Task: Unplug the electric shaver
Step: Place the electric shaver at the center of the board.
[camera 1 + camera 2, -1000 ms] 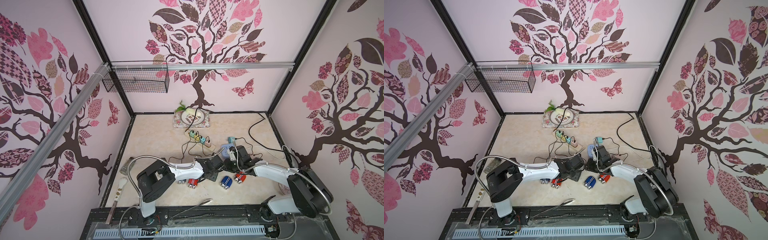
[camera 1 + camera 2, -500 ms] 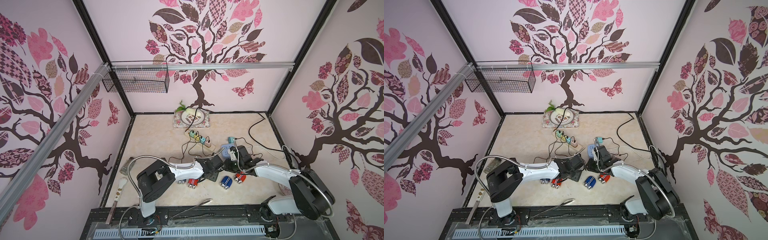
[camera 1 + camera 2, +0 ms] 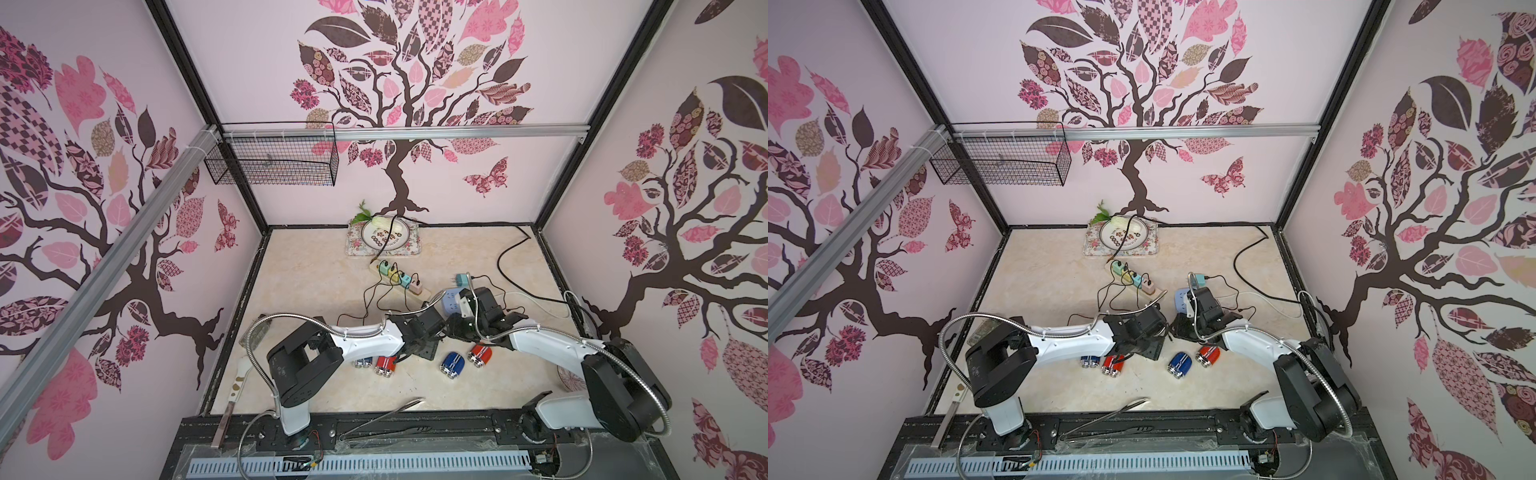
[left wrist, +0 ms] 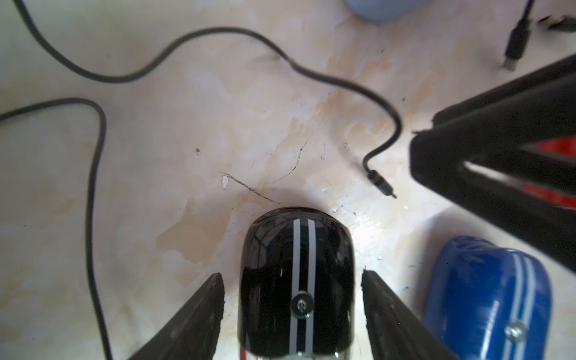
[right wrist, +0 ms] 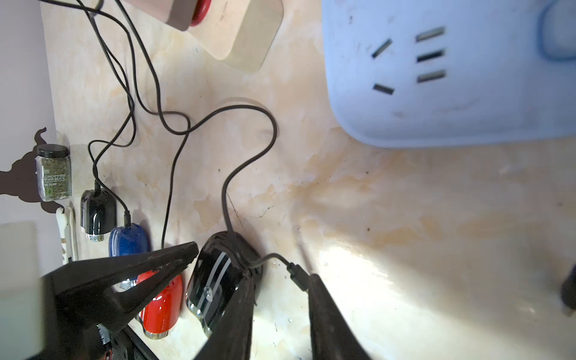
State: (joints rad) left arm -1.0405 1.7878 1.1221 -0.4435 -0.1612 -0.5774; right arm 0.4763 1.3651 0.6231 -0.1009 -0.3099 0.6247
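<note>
A: Where do we have the black shaver (image 4: 296, 290)?

B: Flat on the worktop (image 4: 174, 193), front middle, striped back up. We log it between the jaws of the left gripper (image 4: 291, 276). The jaws stand spread, with a strip of worktop showing on each side and no contact.

A: And the lead?

B: Out of the shaver. We note the plug (image 4: 381, 186) of the charging cable (image 4: 218, 31) lying bare on the worktop, just beside the shaver's rounded end and apart from it.

A: Right side?

B: The right gripper (image 5: 279, 274) sits low by the same spot, jaws parted. In the right wrist view the plug lies in the gap, close to one finger (image 5: 327, 318). The gap is far wider than the plug, so we count nothing pinched. Whether the plug touches that finger, we cannot tell.

A: Neighbours?

B: A blue shaver (image 4: 486, 299) lies just beside the black one on its right, and a red shaver (image 5: 162, 305) on its left. A pale blue power strip (image 5: 452, 93) lies near, farther back. In both top views the two grippers meet over the spot and we cannot make out the black shaver itself.
</note>
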